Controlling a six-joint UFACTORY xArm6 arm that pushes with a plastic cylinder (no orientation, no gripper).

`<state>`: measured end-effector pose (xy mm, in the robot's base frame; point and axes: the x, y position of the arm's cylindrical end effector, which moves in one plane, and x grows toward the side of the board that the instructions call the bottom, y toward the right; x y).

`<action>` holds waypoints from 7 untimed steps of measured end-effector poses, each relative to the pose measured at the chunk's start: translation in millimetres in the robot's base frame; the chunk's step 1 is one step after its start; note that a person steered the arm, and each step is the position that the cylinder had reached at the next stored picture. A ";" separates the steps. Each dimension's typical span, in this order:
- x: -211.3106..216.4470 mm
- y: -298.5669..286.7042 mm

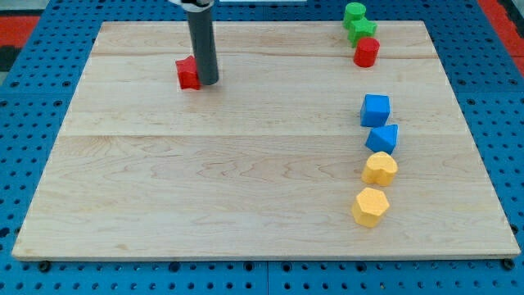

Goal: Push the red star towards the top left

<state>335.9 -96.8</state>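
Camera view shows a pale wooden tabletop [246, 188] lying on a blue pegboard surface [33, 49]. My tip [208, 82] comes down from the view's top as a straight dark rod and meets the wood in the upper left part of the board. As a tool it is a plain rod with no jaws, so there is nothing to open, close or grip with.

The red star [188, 73] sits at about nine o'clock from my tip, right against the rod; the rod covers its right edge, so I cannot tell for sure whether they touch, though they appear to. From the board's centre the star lies at roughly eleven o'clock, near the top edge and left of the middle.

All the other blocks are well apart from the star, on the right side. At about one o'clock from the centre a green cylinder [354, 12] stands at the top edge, a green star-like block [359, 29] just below it and touching it, and a red cylinder [366, 52] just below that. Lower, near three o'clock, a blue cube [376, 110] sits above a second blue block [383, 138], tilted cornerwise. Beneath them, toward four o'clock, a yellow rounded block [380, 168] touches the blue one, and a yellow hexagonal block [370, 206] lies just below.
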 end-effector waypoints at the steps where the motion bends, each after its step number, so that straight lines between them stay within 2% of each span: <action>1: 0.0 -28.1; 5: 0.0 -65.7; 7: -28.0 -65.7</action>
